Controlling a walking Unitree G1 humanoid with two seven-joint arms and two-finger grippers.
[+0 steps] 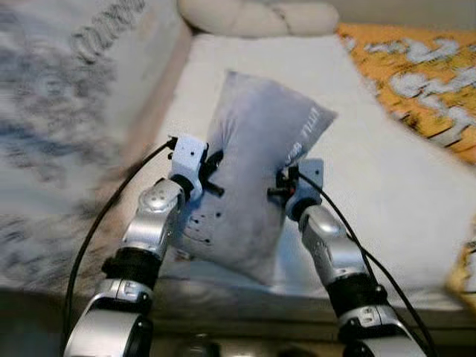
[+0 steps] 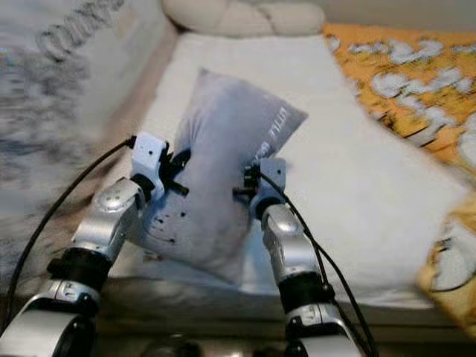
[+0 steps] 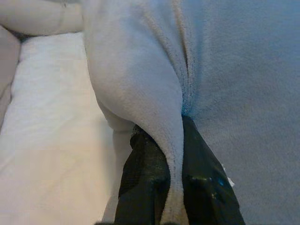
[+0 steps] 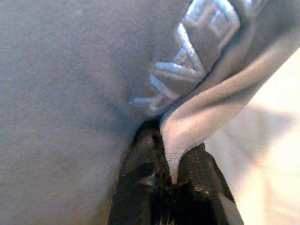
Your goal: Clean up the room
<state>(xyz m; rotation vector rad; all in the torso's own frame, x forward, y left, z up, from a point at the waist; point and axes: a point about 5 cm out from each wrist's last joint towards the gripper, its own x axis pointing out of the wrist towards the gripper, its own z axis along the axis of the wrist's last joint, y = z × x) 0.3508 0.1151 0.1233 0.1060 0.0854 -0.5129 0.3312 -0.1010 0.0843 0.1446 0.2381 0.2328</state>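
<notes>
The grey pillow hangs tilted in the middle of the frame, above the white bed; the left pincer pinches a fold of its left edge, the right pincer clamps its right edge beside the lettering; the carrying step seems in hand; next it likely needs setting down by the cream cushion at the top.

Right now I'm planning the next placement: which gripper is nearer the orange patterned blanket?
Right. The right gripper pinches the grey pillow's edge on the side toward the orange blanket; the left gripper pinches the opposite edge, farther away.
</notes>
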